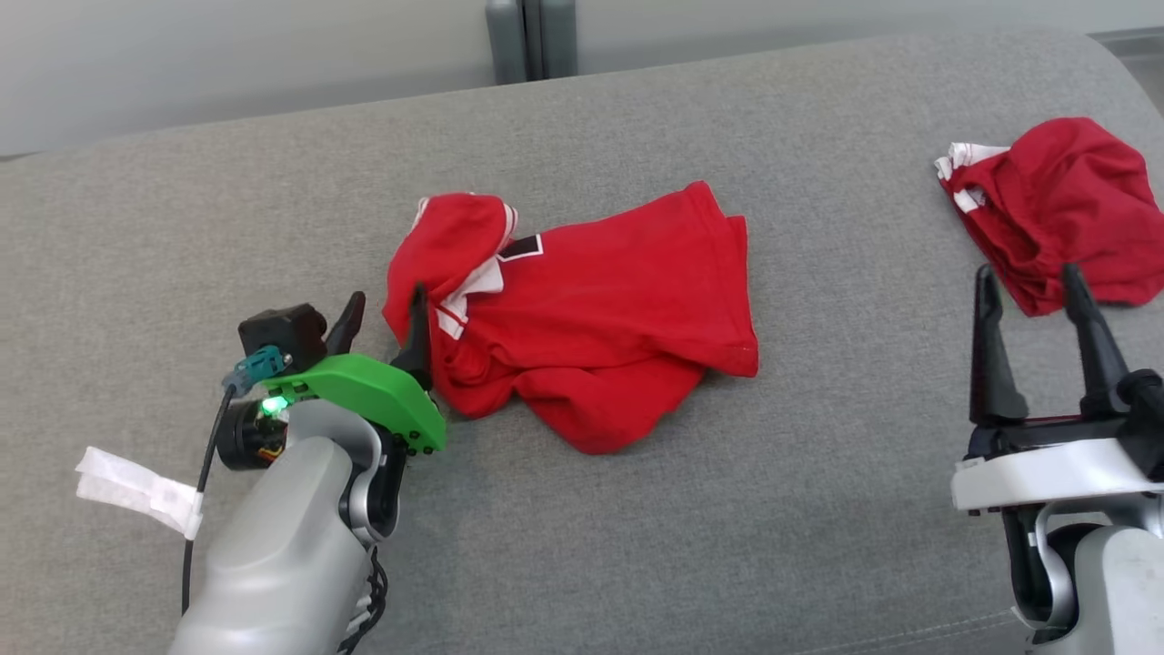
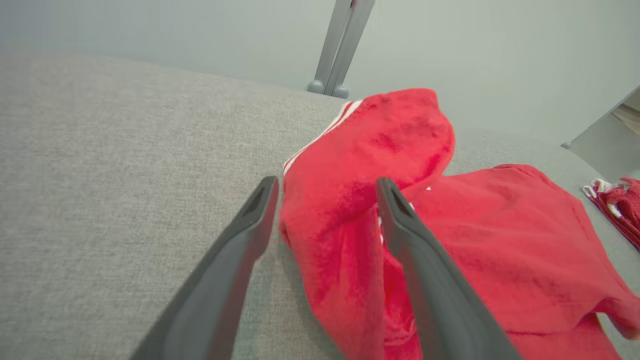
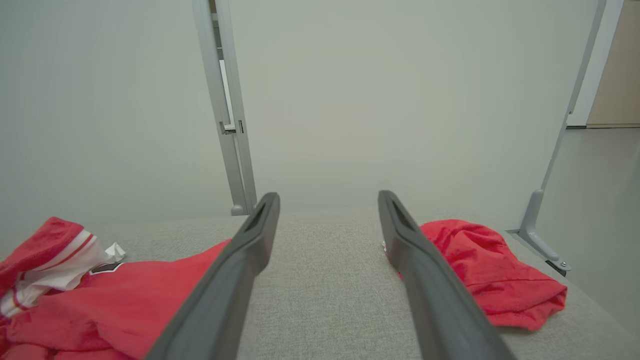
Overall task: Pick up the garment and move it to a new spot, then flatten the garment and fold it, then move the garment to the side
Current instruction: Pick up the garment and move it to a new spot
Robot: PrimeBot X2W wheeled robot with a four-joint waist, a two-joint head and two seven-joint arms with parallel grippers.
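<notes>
The garment [image 1: 600,318], a red shirt with white-striped trim and a black patch, lies crumpled at the middle of the grey cushioned surface [image 1: 637,546]. My left gripper [image 1: 386,305] stands open at the shirt's left edge. In the left wrist view the left gripper [image 2: 326,187] has a raised fold of the garment [image 2: 500,230] between its spread fingers, unpinched. My right gripper [image 1: 1028,282] stands open at the lower right with nothing between its fingers. The right wrist view has the right gripper [image 3: 327,200] over bare cushion, with the garment [image 3: 125,295] to its left.
A second crumpled red garment [image 1: 1064,200] lies at the far right, just beyond my right fingertips; it also appears as a red heap [image 3: 480,270] and a red edge [image 2: 620,200]. A grey metal post [image 1: 532,36] stands behind the cushion's back edge.
</notes>
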